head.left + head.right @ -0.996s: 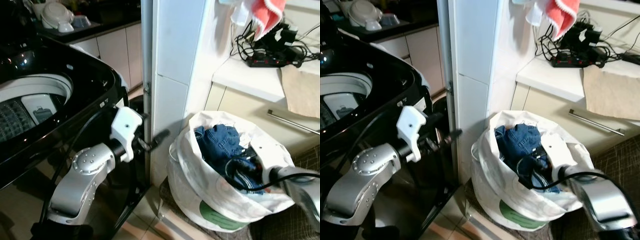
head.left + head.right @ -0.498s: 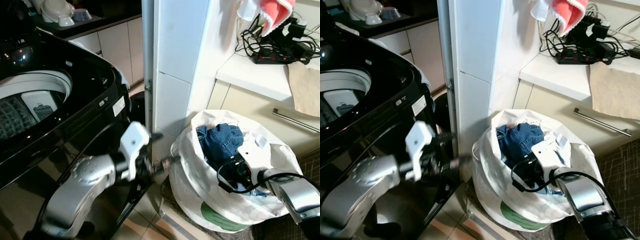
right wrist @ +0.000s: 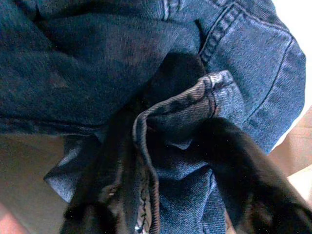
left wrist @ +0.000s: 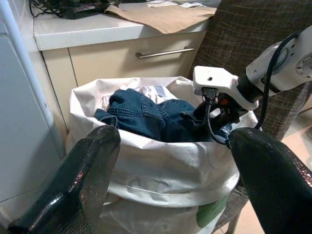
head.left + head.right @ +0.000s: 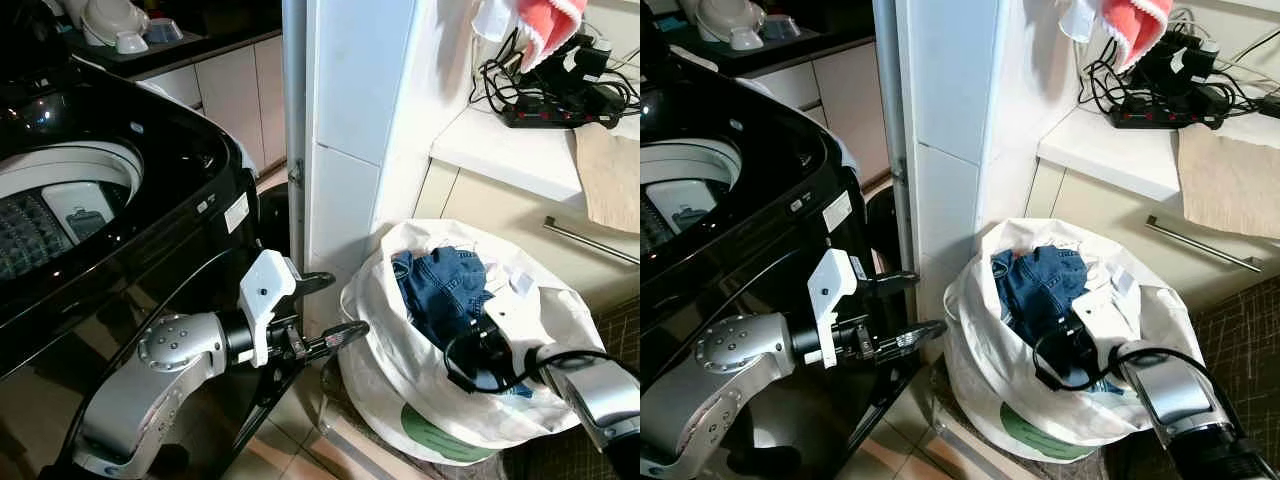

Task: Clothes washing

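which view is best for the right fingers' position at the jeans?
Right wrist view: both black fingers stand apart around a fold of the jeans, close up. Left wrist view shows the right gripper at the jeans in the bag, fingers buried. The eye views show the jeans with that wrist over them.

I'm noting the washing machine (image 5: pixel 130 215): black casing, high gloss, reflecting light; drum rim looking like pale smooth plastic. Laundry bag (image 5: pixel 400 400): white cloth or woven plastic, matt, creased. Jeans (image 3: pixel 146 73) in it: blue denim, coarse weave, stitched seams. My right gripper (image 3: pixel 175 161): fingers matt black, open around a denim fold. My left gripper (image 5: pixel 325 308): fingers (image 4: pixel 85 180) black, slightly shiny, pebbled surface, spread apart; wrist block white smooth plastic; arm silver, satin metal look. Pillar (image 5: pixel 350 130): white glossy tile. Countertop (image 5: pixel 500 150): white, smooth. Drawer handle (image 4: pixel 168 51): brushed metal. Towel (image 5: pixel 545 25): red and white terry cloth. Chair (image 4: pixel 253 29): rough dark woven fabric.
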Tool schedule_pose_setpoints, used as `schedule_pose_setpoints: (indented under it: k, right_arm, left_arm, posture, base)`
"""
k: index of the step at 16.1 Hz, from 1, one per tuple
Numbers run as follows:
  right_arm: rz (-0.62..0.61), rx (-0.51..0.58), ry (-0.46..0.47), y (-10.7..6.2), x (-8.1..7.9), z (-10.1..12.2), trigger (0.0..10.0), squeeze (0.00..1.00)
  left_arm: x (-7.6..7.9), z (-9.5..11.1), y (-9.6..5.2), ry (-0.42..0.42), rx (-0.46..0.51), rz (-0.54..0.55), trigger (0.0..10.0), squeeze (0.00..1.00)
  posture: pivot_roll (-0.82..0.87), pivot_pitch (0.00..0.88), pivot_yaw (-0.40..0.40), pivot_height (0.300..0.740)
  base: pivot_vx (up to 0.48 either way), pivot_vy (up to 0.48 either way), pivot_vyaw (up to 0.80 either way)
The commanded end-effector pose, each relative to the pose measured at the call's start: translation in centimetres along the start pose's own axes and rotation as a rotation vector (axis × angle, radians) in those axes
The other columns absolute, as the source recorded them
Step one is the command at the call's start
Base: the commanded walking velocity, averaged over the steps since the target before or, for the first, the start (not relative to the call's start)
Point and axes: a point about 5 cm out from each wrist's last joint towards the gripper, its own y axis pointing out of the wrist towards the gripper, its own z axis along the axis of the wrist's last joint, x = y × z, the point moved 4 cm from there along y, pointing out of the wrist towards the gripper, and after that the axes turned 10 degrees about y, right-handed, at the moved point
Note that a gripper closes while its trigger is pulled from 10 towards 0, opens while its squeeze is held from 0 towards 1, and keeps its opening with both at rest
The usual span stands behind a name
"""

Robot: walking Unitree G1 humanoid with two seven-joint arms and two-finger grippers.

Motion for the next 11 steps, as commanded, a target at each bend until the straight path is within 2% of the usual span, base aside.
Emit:
schedule_pose_setpoints:
  k: [1,11]
  right_arm:
    - [-0.012,-0.004,0.001,-0.13,0.50,-0.14,0.0,0.00]
    - [0.015,0.004,0.044,-0.39,0.57,0.00,0.0,0.00]
  left_arm:
    - [0.25,0.46,0.06,0.012,0.006,-0.022,10.0,0.00]
    - [0.16,0.61,0.15,-0.001,0.015,-0.027,10.0,0.00]
  posture:
    - [-0.04,0.000,-0.006,0.740]
    - [-0.04,0.000,-0.003,0.740]
  base:
    - [0.000,0.000,0.00]
    - [0.000,0.000,0.00]
